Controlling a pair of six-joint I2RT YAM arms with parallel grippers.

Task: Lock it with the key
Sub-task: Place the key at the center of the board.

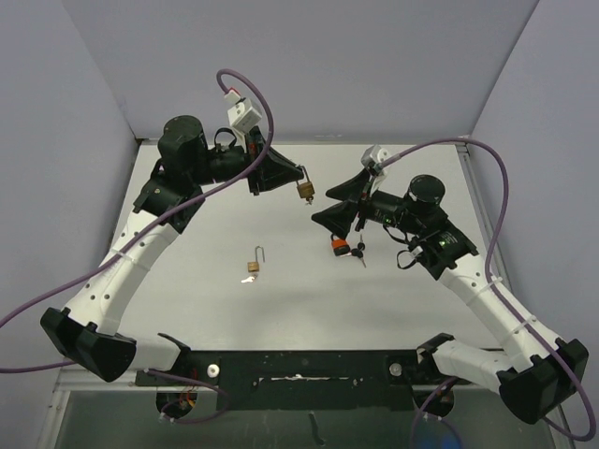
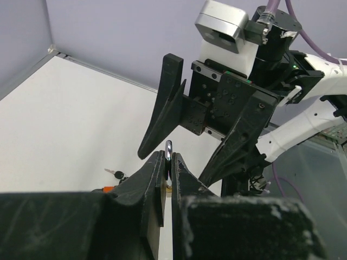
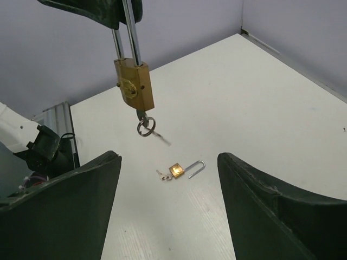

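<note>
White table [image 1: 281,318], padlock [image 3: 134,84] in left claw [image 2: 168,165] (by shackle)

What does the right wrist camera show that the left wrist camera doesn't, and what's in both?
Only the right wrist view plainly shows the big padlock's brass body, the key ring hanging under it, and a small padlock lying open on the table. Only the left wrist view shows loose keys beside an orange padlock on the table. Both show the left hand shut on the big padlock's shackle, above the white table.
</note>
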